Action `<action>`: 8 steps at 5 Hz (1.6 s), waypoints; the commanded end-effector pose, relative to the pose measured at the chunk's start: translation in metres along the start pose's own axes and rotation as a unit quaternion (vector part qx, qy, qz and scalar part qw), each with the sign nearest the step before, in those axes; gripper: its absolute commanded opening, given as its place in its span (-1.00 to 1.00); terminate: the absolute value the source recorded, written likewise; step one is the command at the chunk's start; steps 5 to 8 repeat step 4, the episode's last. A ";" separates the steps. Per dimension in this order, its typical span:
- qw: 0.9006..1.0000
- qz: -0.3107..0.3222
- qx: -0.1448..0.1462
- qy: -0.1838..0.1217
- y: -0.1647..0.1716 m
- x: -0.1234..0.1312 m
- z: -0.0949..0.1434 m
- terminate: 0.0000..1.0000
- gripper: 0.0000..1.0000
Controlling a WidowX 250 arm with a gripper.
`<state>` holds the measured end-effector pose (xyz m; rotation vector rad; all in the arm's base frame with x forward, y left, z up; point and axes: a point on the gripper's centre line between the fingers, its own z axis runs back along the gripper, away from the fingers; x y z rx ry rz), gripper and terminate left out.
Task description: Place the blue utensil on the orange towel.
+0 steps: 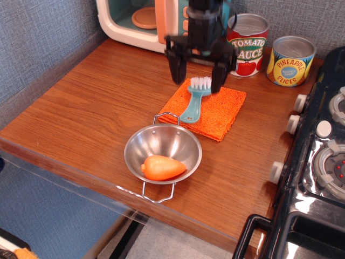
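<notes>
The blue utensil [194,100], a light teal brush with white bristles, lies flat on the orange towel [218,110]. Its bristle head points to the back and its handle end with the hole points to the front. The towel lies flat on the wooden counter behind the steel bowl. My gripper [197,73] hangs above the brush head with its two black fingers spread wide. It is open and holds nothing. The fingers stand clear of the brush, one on each side.
A steel bowl [161,141] with an orange plastic carrot [161,167] stands in front of the towel. A toy microwave [141,19] stands at the back left. A tomato sauce can [246,39] and a pineapple can [291,60] stand at the back right. A toy stove [318,162] borders the right side.
</notes>
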<state>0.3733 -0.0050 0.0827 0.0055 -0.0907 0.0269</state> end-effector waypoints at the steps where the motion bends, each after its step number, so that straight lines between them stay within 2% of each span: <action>1: 1.000 -0.015 -0.001 -0.021 0.006 -0.017 0.027 -1.00 1.00; 3: 0.999 -0.025 0.005 -0.022 0.008 -0.019 0.029 -1.00 1.00; 4: 0.999 -0.025 0.005 -0.022 0.008 -0.019 0.029 1.00 1.00; 8: 0.999 -0.025 0.005 -0.022 0.008 -0.019 0.029 1.00 1.00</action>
